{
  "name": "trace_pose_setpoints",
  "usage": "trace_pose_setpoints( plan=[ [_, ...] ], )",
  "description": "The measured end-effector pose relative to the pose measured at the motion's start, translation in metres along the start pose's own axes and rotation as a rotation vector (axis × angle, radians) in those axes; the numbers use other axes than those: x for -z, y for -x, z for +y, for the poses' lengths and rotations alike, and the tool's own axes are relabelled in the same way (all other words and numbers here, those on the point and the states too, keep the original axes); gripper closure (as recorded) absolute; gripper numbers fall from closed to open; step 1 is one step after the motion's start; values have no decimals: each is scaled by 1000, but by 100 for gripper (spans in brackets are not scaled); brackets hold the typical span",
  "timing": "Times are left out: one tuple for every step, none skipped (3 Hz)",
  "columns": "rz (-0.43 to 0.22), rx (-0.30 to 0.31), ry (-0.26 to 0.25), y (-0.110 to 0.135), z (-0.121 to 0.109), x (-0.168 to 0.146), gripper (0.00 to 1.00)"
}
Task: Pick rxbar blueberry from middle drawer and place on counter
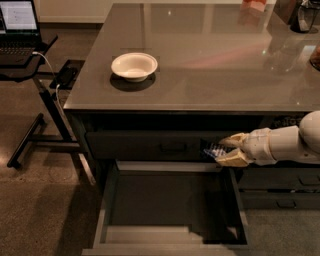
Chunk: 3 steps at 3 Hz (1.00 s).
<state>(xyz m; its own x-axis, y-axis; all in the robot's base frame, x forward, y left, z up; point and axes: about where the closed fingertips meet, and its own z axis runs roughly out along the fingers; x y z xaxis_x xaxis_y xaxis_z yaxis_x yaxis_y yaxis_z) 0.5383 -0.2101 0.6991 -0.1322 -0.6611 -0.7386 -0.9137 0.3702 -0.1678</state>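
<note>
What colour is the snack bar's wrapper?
Dark blue with pale print, camera view; the tool holds the rxbar blueberry above the middle drawer.

Dim; tool (pixel 223 150) above shadowed middle drawer (pixel 106 204)

The small dark blue snack bar (pixel 213 149) is pinched flat in the pale gripper (pixel 223 151) right of centre, above the open, deep dark grey drawer (pixel 106 202) and below the glossy grey-brown worktop (pixel 215 60).

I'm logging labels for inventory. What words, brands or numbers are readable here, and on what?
Nothing can be quoted; no text is legible.
rxbar blueberry, held by the gripper above the open middle drawer: pale print, too blurred to read.
laptop screen: bright, with lines too small to read.
white bowl and counter: no markings visible.
</note>
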Motion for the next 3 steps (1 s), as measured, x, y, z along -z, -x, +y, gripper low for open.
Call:
trace_pose_setpoints(
  plan=[
    [0, 0, 0, 0, 0, 0, 100],
    [17, 10, -3, 2, 10, 7, 100],
    [6, 64, -24, 25, 34, 33, 100]
  ],
)
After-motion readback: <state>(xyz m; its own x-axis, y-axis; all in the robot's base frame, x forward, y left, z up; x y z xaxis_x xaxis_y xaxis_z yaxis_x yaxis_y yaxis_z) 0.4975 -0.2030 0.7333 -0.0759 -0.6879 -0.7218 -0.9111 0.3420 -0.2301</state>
